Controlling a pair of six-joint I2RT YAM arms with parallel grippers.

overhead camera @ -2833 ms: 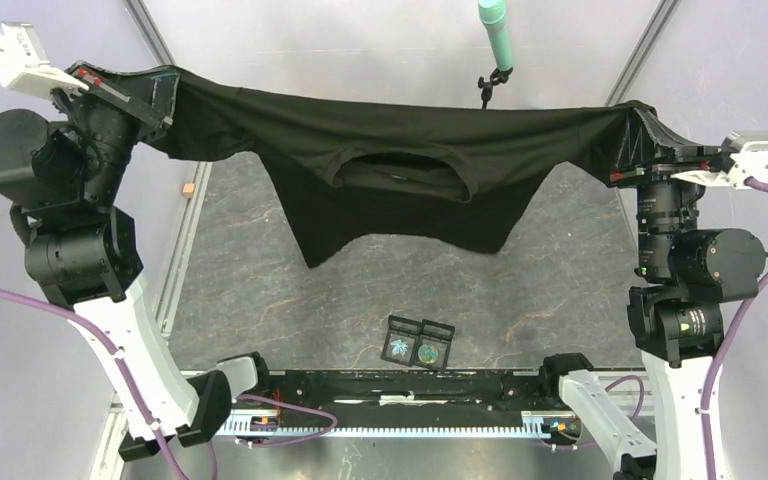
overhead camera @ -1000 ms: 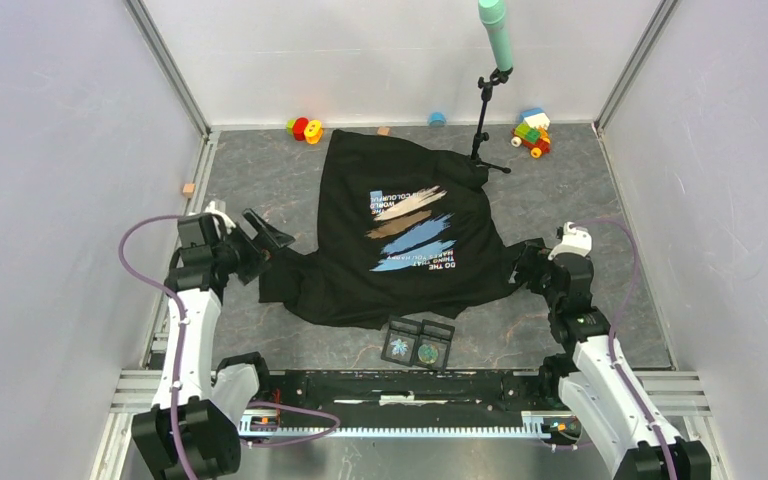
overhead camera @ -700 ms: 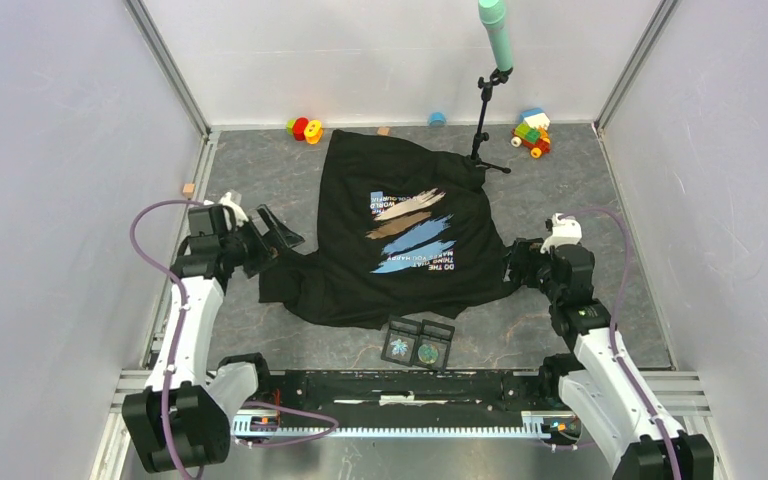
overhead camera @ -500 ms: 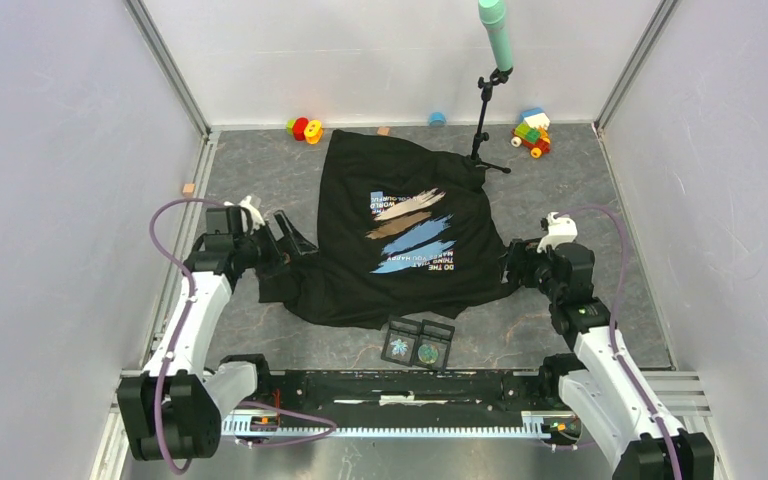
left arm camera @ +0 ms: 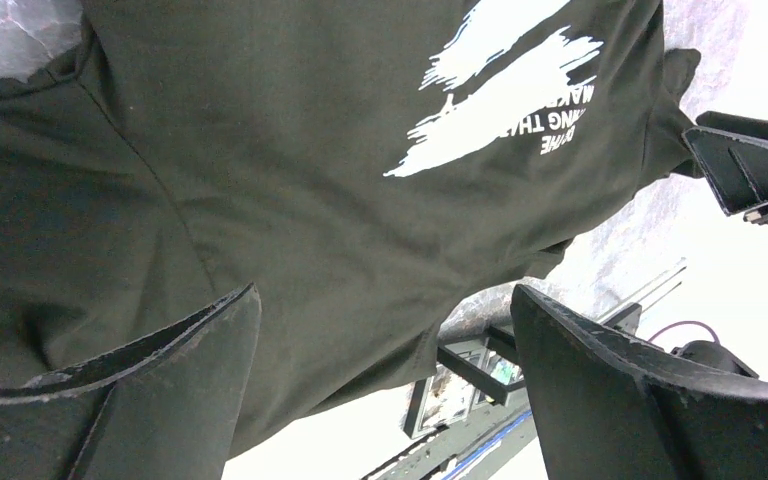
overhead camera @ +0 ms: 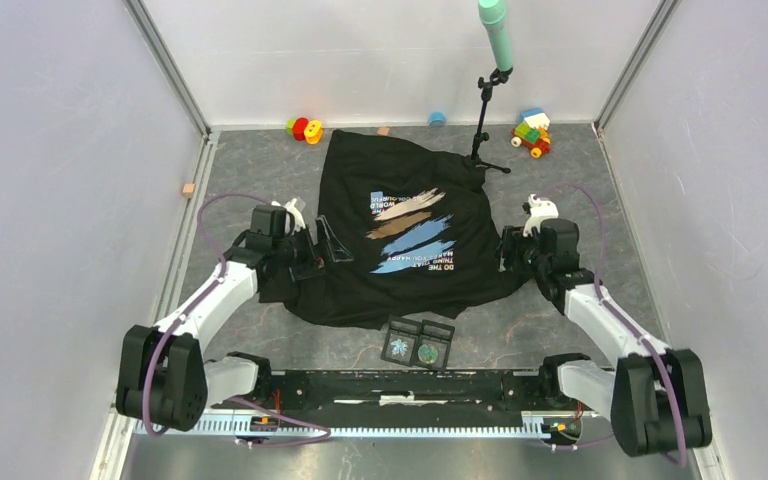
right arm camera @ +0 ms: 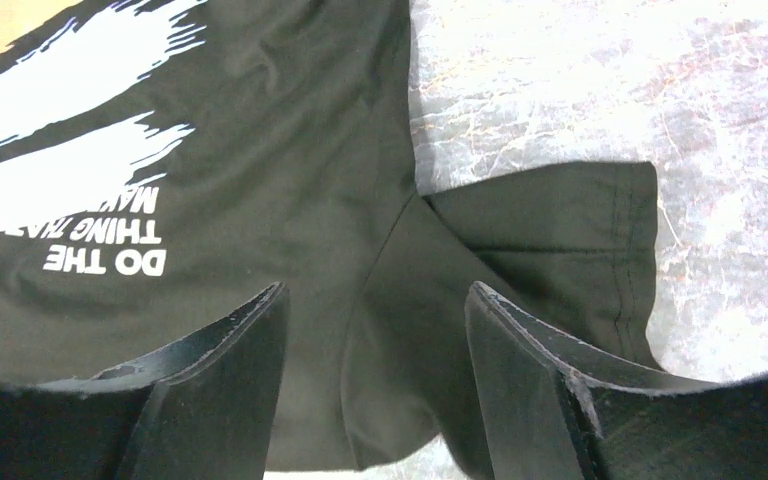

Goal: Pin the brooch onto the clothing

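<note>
From above, the black printed T-shirt (overhead camera: 360,285) is seen laid out on the grey marbled surface (overhead camera: 580,180). Left wrist: the left pincer (left arm camera: 382,300) is held spread above it. Right wrist: the right pincer (right arm camera: 375,295) likewise. The cloth is judged soft and light, best pinched at a fold.

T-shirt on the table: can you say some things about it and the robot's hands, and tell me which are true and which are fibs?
1. The T-shirt lies spread out on the table with its print facing up. True.
2. The left gripper is holding a brooch. False: it is open and empty, over the shirt.
3. Two small black brooch cards lie by the shirt's near edge. True.
4. The right gripper is clamped shut on the sleeve. False: its fingers are apart, over the sleeve.
</note>
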